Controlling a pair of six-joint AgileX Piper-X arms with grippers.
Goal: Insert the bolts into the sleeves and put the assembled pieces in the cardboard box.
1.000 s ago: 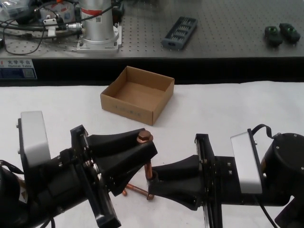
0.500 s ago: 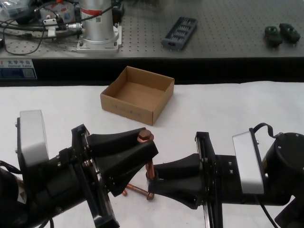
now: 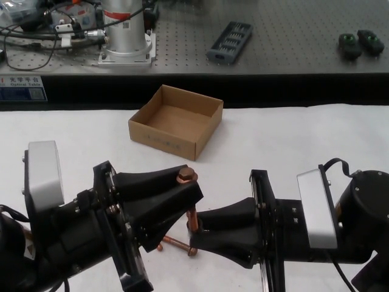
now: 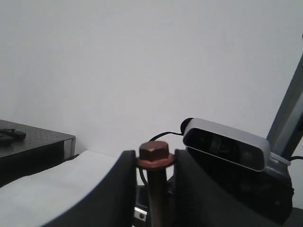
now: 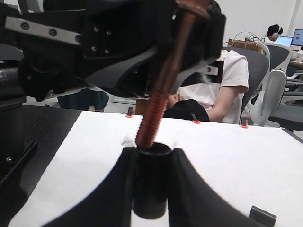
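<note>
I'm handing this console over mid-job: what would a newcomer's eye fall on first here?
The copper bolt, clamped near its head in the left gripper, with its threaded tip at the mouth of the black sleeve that the right gripper holds upright. Next, a second bolt lying on the white cover beneath them, and the open cardboard box farther back.

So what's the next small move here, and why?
Probably ease the left gripper down, straightening the bolt a little. Its threaded tip is just at the mouth of the sleeve held by the right gripper, most of the shank is outside, and it leans in the right wrist view.
</note>
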